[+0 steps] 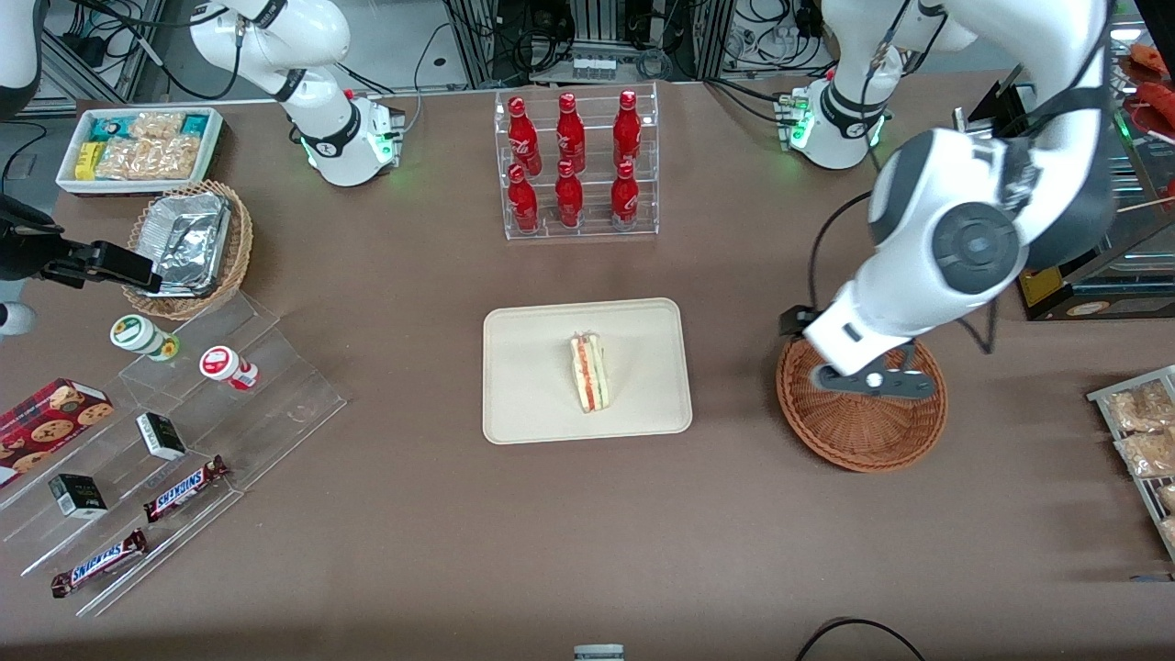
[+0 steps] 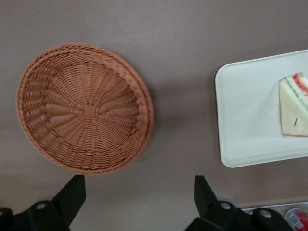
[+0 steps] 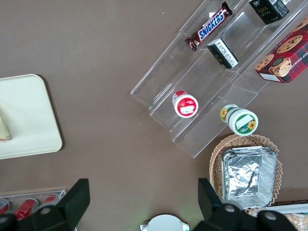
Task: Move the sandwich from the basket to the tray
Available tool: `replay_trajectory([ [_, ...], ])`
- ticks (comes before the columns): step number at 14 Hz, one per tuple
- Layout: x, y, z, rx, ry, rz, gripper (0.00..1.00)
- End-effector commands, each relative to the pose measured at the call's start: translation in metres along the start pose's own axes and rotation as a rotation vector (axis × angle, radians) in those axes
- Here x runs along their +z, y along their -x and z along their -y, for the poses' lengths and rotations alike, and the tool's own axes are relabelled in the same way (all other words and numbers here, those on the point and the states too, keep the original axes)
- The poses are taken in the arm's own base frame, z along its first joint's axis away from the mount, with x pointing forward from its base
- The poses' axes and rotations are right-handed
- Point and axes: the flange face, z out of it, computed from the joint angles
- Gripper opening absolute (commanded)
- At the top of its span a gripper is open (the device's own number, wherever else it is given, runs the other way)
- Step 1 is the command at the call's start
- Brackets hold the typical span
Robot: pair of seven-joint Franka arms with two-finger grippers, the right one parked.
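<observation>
Brown table (image 1: 413, 514) spanning the whole scene. Working arm (image 1: 955, 248) bent over its own end of the table, wrist high above the basket. Clear stepped display (image 1: 184, 441) toward the parked arm's end, carrying Snickers bars (image 1: 186, 488), small dark boxes (image 1: 161, 435), a cookie box (image 1: 50, 413) and two round tubs (image 1: 227, 366). Clear rack of red bottles (image 1: 575, 163) farther from the front camera than the tray, six bottles in two rows. Tray (image 1: 532, 404), cream, flat on mid-table, well apart from the basket. Basket (image 1: 863, 431), round reddish-brown wicker, sitting on bare tabletop toward the working arm's end, nothing inside per the left wrist view (image 2: 84, 108). Tan wicker basket (image 1: 234, 252) with crumpled foil trays beside a white bin of snack packets (image 1: 138, 147), both toward the parked arm's end. Gripper (image 1: 872, 378) hovering above the basket rim nearest the arm's base; fingers (image 2: 72, 195) spread wide apart, gripping nothing. Sandwich (image 1: 590, 372), triangular wedge, lying on the tray near its middle, striped red, orange and green filling edge showing, touching nothing but the tray.
</observation>
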Motion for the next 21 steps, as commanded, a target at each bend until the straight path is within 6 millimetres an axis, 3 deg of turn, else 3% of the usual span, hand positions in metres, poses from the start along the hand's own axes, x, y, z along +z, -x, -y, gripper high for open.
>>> replay_trajectory([
  [1,-0.014,0.035,0.03,0.027,0.004,-0.018,1.0],
  [3,-0.027,0.055,0.07,0.024,0.017,-0.029,1.0],
  [6,-0.045,0.08,0.107,0.016,0.025,0.007,1.0],
  [12,-0.1,0.108,0.141,-0.042,0.021,0.038,1.0],
  [14,-0.113,0.11,0.149,-0.055,0.024,0.028,1.0],
  [18,-0.114,0.106,0.156,-0.068,0.028,0.011,1.0],
  [20,-0.104,0.089,0.157,-0.067,0.031,-0.011,1.0],
  [21,-0.108,0.082,0.158,-0.065,0.031,-0.017,1.0],
])
